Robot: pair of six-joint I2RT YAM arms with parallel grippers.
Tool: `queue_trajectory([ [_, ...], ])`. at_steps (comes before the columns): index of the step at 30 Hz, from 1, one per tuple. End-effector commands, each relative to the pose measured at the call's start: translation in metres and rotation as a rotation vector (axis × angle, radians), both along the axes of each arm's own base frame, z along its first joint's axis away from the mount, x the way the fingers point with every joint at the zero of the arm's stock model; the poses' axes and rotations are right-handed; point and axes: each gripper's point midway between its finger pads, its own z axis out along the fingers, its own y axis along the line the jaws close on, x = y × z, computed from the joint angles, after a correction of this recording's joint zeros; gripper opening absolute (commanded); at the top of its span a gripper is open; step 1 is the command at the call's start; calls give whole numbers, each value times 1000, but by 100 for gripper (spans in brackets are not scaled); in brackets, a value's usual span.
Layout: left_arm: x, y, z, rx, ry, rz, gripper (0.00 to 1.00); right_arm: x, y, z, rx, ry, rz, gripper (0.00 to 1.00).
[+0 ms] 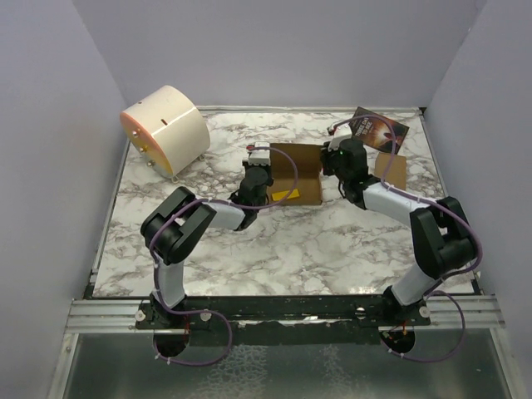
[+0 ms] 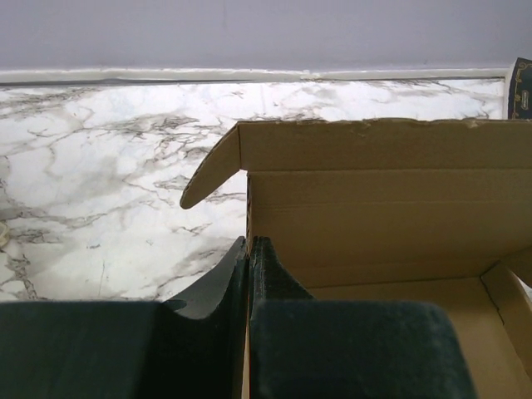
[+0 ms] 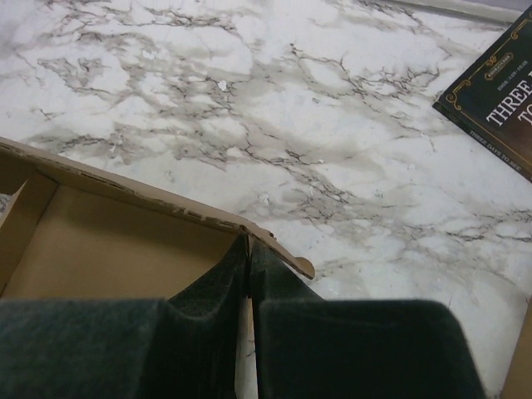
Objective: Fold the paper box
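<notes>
The paper box [image 1: 295, 170] is brown cardboard, partly folded, lying mid-table with its walls raised. My left gripper [image 1: 256, 169] is shut on the box's left side wall; in the left wrist view the left gripper [image 2: 248, 249] pinches the thin wall edge, with the box's inside [image 2: 374, 216] and back flap to the right. My right gripper [image 1: 335, 162] is shut on the box's right side wall; in the right wrist view the right gripper [image 3: 248, 249] clamps the wall at the box's corner [image 3: 125, 241].
A dark printed booklet [image 1: 379, 130] lies at the back right and shows in the right wrist view [image 3: 495, 91]. A smaller brown cardboard piece [image 1: 391, 169] lies right of the right arm. A cream cylinder [image 1: 166, 129] stands at the back left. Walls enclose the table.
</notes>
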Motion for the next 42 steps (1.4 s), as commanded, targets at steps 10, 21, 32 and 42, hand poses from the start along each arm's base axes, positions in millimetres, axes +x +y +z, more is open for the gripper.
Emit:
queue_trajectory([
  [10,-15,-31,-2,-81,2,-198,0,-3,36,5,201,13,10,3],
  [21,-28,-32,-8,-98,24,-214,0,-16,52,3,214,66,-5,3],
  [32,-33,-31,-5,-102,25,-225,0,-35,56,-12,337,195,-42,3],
  [42,-42,-33,-15,-114,58,-259,0,-53,49,-33,394,270,-99,3],
])
